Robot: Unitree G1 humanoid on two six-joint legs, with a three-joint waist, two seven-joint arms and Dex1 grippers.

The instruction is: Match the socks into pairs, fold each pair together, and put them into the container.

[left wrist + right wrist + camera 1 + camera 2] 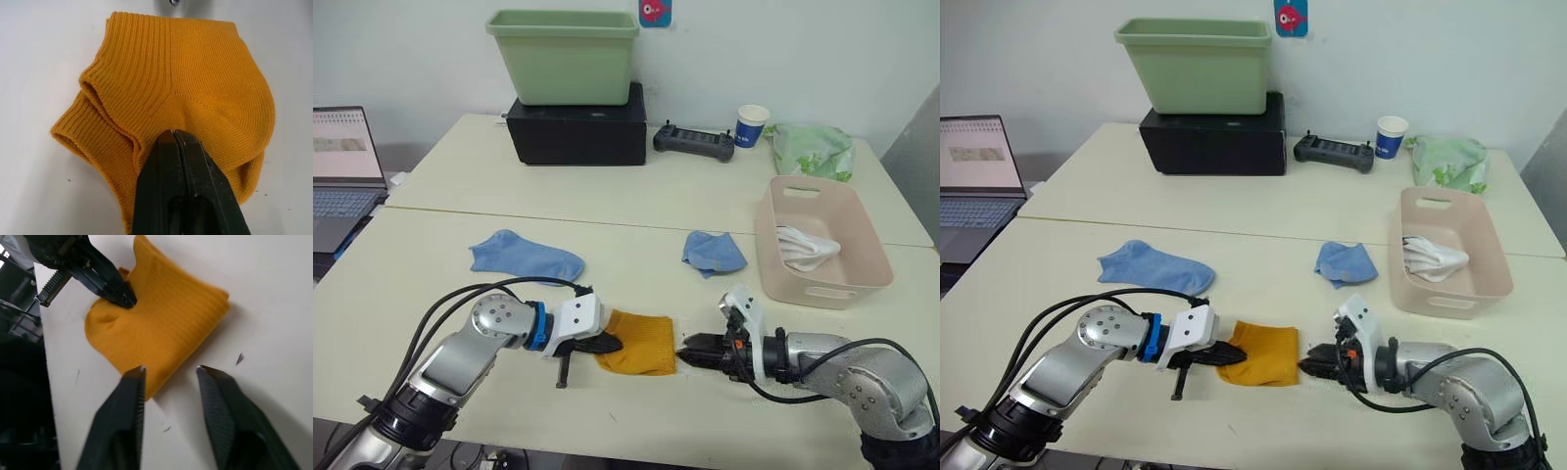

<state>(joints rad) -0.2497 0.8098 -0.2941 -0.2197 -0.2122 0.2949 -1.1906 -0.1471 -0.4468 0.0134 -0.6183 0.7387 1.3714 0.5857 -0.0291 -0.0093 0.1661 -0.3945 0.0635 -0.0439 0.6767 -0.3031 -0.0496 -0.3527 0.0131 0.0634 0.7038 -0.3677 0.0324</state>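
Two mustard-yellow socks [640, 344] lie folded together on the table near its front edge. My left gripper [610, 345] is shut, its tips pinched into the fabric at the fold's left side, which puckers around them [173, 133]. At the bundle's right corner my right gripper [686, 351] stands open, its fingertips [138, 373] straddling the sock's edge without touching it. One light blue sock [525, 255] lies flat to the left; another light blue sock [714, 252] lies crumpled near the pink container [824, 292]. Folded white socks [807, 248] rest inside it.
At the back stand a light green tub [565, 55] on a black box [578, 128], a black controller [693, 143], a paper cup [753, 124] and a pale green bag [814, 149]. A laptop [343, 164] sits on the left.
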